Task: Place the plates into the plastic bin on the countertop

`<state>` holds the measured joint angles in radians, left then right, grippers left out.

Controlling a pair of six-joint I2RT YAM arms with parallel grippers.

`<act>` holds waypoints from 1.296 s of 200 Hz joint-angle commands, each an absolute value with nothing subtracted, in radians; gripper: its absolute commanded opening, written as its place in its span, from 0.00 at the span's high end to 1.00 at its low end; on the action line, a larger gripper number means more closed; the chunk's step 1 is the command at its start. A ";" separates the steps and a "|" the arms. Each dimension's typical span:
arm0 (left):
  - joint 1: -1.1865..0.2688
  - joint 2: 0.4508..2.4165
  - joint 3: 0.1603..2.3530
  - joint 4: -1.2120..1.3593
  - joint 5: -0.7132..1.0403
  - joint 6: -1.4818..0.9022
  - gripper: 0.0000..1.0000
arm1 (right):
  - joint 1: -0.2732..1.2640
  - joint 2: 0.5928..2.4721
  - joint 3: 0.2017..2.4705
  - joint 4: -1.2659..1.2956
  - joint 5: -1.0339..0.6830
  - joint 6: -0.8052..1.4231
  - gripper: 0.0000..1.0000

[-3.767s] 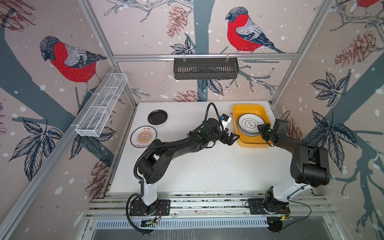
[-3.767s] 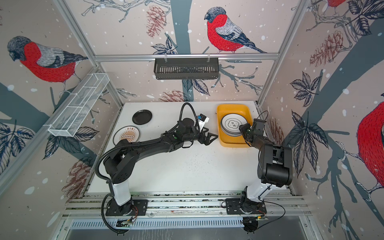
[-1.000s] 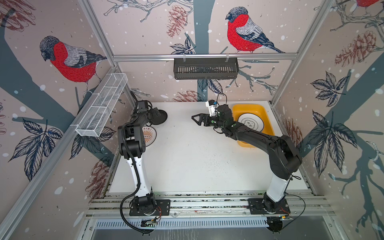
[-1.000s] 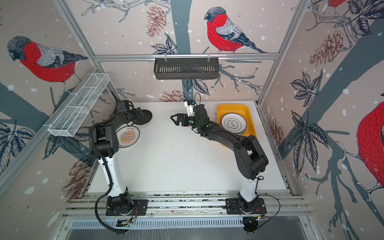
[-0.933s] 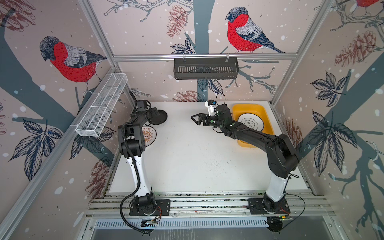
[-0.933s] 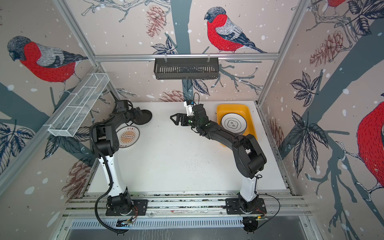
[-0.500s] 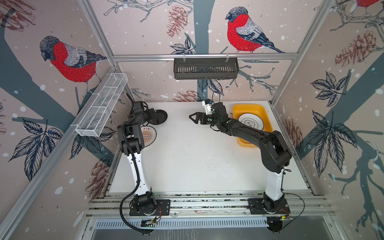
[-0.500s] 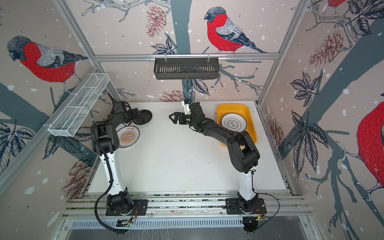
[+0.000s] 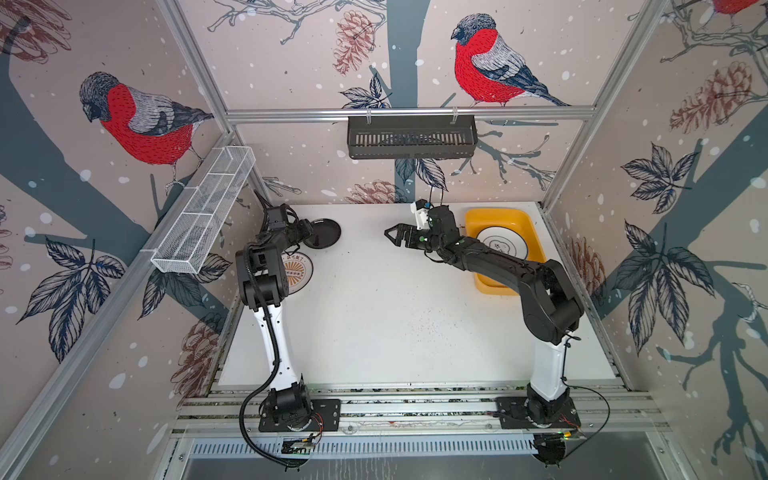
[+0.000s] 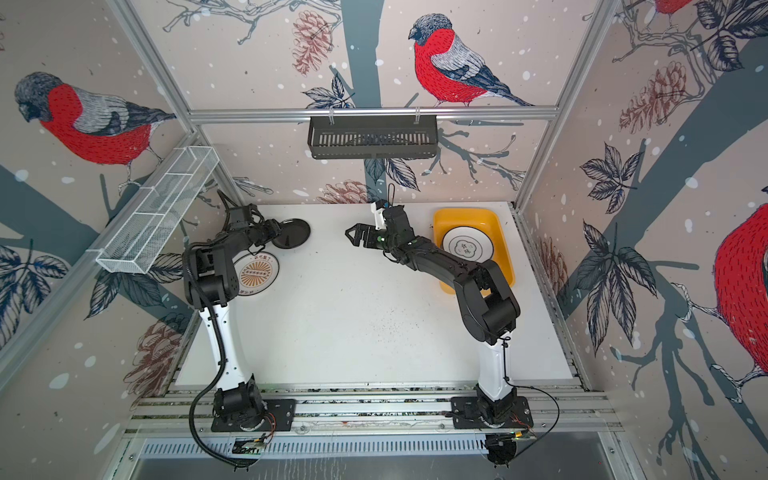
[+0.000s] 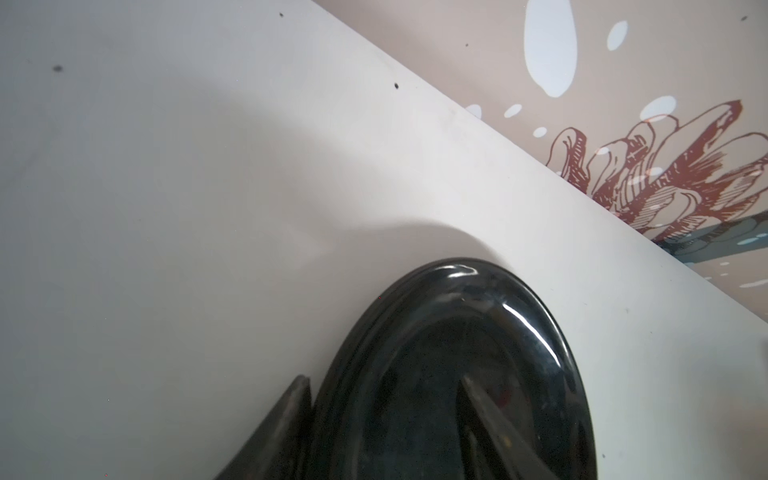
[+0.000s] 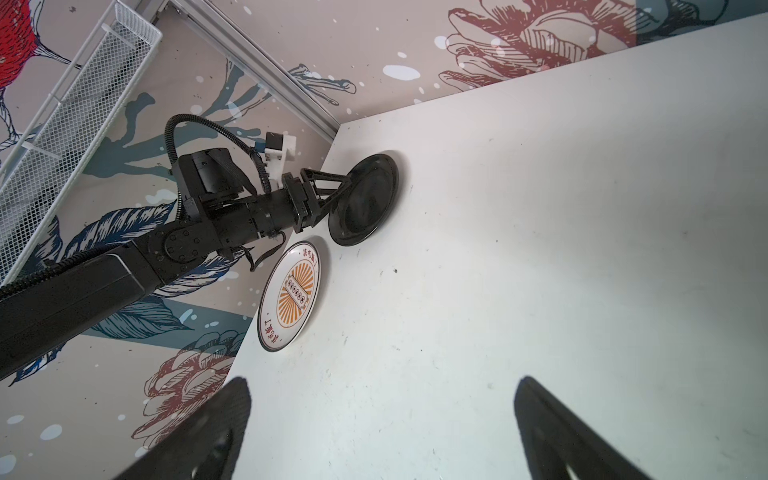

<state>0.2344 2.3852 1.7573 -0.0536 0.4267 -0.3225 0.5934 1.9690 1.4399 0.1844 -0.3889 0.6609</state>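
A small black plate (image 9: 326,233) (image 10: 293,234) (image 12: 365,199) lies at the back left of the white countertop (image 9: 374,311). My left gripper (image 9: 309,232) (image 12: 343,189) is at its edge. In the left wrist view the jaws (image 11: 384,379) are half closed, one finger outside the rim and one over the plate (image 11: 457,353). A sunburst plate (image 9: 297,272) (image 12: 295,291) lies just in front. The yellow plastic bin (image 9: 494,214) (image 10: 465,216) holds a white plate (image 9: 500,247). My right gripper (image 9: 390,237) (image 12: 382,380) hovers open and empty over bare countertop.
A white wire rack (image 9: 203,216) hangs on the left wall above the left arm. A black slotted basket (image 9: 411,141) hangs on the back rail. Aluminium framing edges the countertop, and the left elbow partly covers the sunburst plate in a top view.
The left arm has swung from the bin to the black plate, and its jaws have narrowed around the rim. The right gripper has left the bin and drifted leftwards, now wider open.
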 commanded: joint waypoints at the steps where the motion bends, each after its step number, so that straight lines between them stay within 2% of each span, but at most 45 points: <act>1: 0.232 2.365 1.709 -0.092 0.492 -0.322 0.48 | 0.591 1.949 1.425 0.213 -0.371 0.678 0.00; 63: 0.188 2.299 1.568 -0.047 0.511 -0.312 0.70 | 0.573 1.885 1.333 0.245 -0.341 0.702 0.00; 79: 0.179 2.282 1.555 -0.055 0.502 -0.312 0.84 | 0.566 1.858 1.298 0.258 -0.329 0.713 0.00; 87: 0.174 2.270 1.541 -0.045 0.510 -0.315 0.87 | 0.562 1.845 1.280 0.262 -0.323 0.719 0.00; 195: 0.106 2.131 1.428 0.051 0.600 -0.432 0.94 | 0.511 1.669 1.065 0.322 -0.269 0.769 0.00; 259: 0.054 1.963 1.246 0.206 0.672 -0.580 0.94 | 0.461 1.566 0.979 0.300 -0.265 0.765 0.00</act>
<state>0.0719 2.0235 1.2980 0.0853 0.6102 -0.5011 0.4751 1.5951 0.9936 0.2924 -0.2798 0.7631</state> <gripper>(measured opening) 0.083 0.996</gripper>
